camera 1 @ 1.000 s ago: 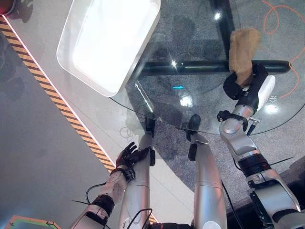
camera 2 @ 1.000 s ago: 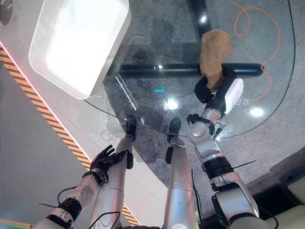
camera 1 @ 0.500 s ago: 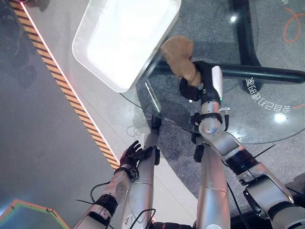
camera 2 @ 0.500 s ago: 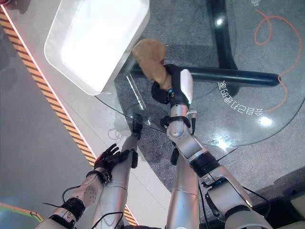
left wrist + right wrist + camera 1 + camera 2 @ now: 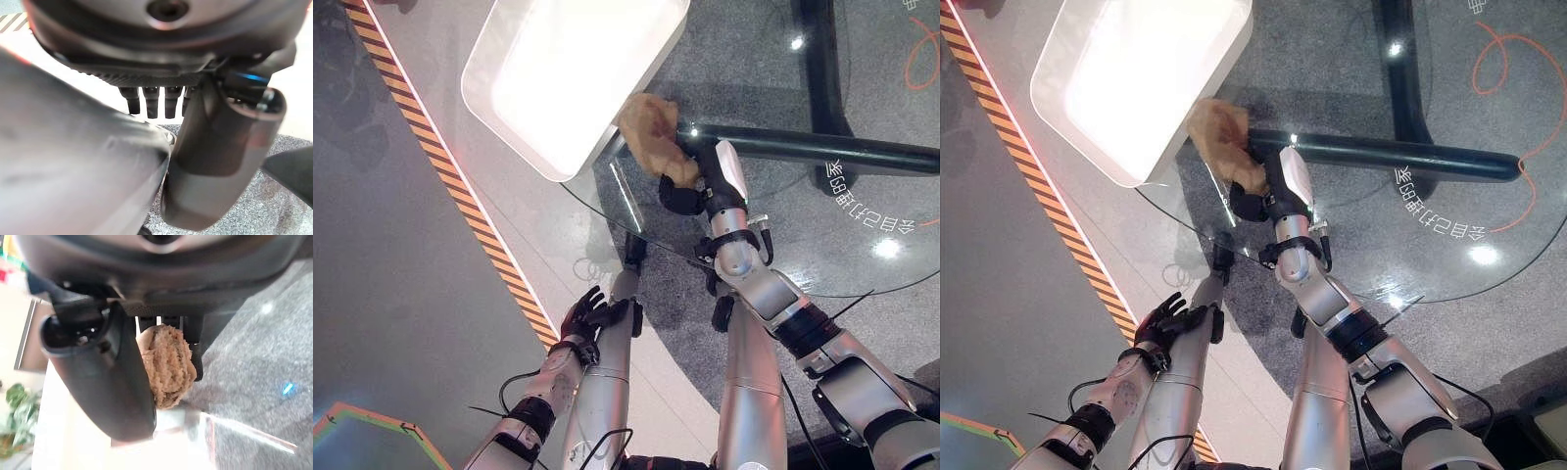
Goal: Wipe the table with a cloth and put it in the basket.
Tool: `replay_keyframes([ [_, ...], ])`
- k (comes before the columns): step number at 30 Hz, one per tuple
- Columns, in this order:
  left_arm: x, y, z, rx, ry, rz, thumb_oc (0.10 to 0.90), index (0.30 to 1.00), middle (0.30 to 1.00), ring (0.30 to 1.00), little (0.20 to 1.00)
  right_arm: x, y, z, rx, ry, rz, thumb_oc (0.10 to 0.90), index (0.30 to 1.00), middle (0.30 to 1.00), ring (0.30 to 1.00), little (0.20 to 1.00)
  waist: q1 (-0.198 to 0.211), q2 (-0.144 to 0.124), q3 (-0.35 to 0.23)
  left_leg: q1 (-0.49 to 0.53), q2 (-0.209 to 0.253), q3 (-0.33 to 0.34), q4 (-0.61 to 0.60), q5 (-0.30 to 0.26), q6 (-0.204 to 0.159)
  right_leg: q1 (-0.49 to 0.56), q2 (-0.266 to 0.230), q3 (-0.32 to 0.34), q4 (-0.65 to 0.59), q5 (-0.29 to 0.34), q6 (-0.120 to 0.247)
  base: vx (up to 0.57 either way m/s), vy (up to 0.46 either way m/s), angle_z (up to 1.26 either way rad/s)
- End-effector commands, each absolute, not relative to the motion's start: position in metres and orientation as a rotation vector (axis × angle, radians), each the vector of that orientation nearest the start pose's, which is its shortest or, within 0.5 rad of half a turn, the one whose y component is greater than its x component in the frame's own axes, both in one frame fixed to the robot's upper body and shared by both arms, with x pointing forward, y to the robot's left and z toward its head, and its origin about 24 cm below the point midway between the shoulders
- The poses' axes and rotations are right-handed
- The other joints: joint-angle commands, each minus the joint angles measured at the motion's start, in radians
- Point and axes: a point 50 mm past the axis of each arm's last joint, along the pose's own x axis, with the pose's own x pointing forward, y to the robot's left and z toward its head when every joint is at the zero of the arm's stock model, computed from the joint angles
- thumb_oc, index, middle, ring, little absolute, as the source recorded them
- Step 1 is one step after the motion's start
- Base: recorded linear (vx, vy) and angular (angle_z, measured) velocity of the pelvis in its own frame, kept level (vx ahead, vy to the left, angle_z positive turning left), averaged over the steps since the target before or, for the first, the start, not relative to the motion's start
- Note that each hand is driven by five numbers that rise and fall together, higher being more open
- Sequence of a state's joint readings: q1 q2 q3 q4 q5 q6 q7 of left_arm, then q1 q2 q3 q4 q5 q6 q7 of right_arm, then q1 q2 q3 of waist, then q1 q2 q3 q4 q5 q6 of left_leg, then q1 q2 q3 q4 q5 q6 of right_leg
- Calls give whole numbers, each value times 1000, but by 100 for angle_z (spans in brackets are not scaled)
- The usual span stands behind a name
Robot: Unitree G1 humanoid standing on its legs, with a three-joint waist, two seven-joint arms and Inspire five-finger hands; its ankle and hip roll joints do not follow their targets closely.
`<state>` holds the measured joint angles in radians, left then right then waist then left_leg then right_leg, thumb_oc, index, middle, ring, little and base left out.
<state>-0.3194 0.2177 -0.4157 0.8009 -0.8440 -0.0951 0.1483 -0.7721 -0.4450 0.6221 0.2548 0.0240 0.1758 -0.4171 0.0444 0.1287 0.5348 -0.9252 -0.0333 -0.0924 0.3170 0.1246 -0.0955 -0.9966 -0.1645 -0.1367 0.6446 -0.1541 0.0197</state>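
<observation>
A brown fuzzy cloth [image 5: 651, 132] is bunched in my right hand [image 5: 690, 188], whose fingers and black thumb pinch it. The hand holds it over the near left part of the round glass table [image 5: 803, 230], right against the near corner of the white basket [image 5: 481, 93]. The right wrist view has the cloth [image 5: 168, 362] squeezed between thumb and fingers, with the basket's pale wall just past it. Whether the cloth touches the glass I cannot tell. My left hand [image 5: 588, 315] hangs low below the table edge, its fingers [image 5: 151, 100] straight and holding nothing.
The basket sits on the table's far left part and overhangs its edge. A dark bar [image 5: 822, 147] of the table's base shows through the glass. A black-and-orange striped line [image 5: 460, 196] crosses the floor on the left. An orange line is printed on the glass far right.
My right hand has carried the cloth leftward across the glass, from the far right side to the basket's near corner. The camera has shifted too. The left hand has stayed put.
</observation>
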Motion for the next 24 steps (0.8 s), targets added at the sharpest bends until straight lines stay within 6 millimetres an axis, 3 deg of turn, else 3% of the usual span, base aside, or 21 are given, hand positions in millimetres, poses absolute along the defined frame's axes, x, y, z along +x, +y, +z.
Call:
replay_keyframes([
  [1, 232, 134, -93, -330, 699, 68, 800, 900, 900, 900, 900, 321, -41, 192, -639, -592, 356, 100, 300, 300, 300, 200, -4, 13, -15, -35, -78, 159, 128, -126, 86, -23, 88, 50, -178, 176, 38, 0, 0, 0],
  [12, 234, 143, -91, -322, 697, 82, 800, 900, 900, 900, 900, 304, -33, 199, -606, -667, 469, 100, 300, 300, 300, 200, -10, -1, -15, -42, -69, 163, 136, -128, 86, -28, 91, 46, -173, 178, 43, 0, -3, 0],
  [16, 235, 145, -91, -323, 694, 87, 800, 900, 900, 900, 900, 309, -41, 199, -585, -668, 361, 100, 300, 300, 300, 200, -11, -2, -15, -44, -64, 165, 138, -129, 87, -30, 91, 47, -171, 178, 44, -1, -9, 0],
  [24, 232, 149, -93, -327, 701, 116, 800, 900, 900, 900, 900, 325, -79, 212, -526, -671, 50, 100, 300, 300, 300, 200, -19, -9, -15, -40, -58, 162, 134, -131, 87, -25, 96, 48, -176, 181, 47, 0, -17, 1],
])
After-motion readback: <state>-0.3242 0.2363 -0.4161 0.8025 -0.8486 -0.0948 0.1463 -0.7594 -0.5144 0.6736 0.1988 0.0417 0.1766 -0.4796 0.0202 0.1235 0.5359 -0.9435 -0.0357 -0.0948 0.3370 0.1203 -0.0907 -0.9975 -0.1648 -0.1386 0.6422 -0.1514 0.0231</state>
